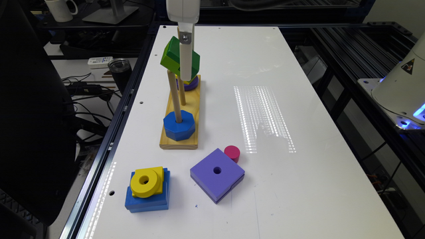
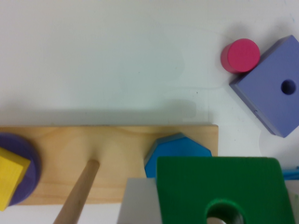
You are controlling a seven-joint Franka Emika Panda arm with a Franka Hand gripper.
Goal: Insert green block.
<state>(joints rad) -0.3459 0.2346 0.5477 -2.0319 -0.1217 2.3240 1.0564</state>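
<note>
1. A warning triangle sign [image 1: 409, 66], black on yellow, stands on the white robot base [image 1: 400, 89] at the exterior view's right, beyond the tabletop's edge; the symbol inside it is too small to make out.
2. A white remote-like device [image 1: 99, 61] lies on the desk off the tabletop's edge at the exterior view's left; it carries small marks too blurred to read.
3. No word, brand or number can be read on the blocks, the wooden base, the pegs or the tabletop in either the exterior view or the wrist view.
</note>
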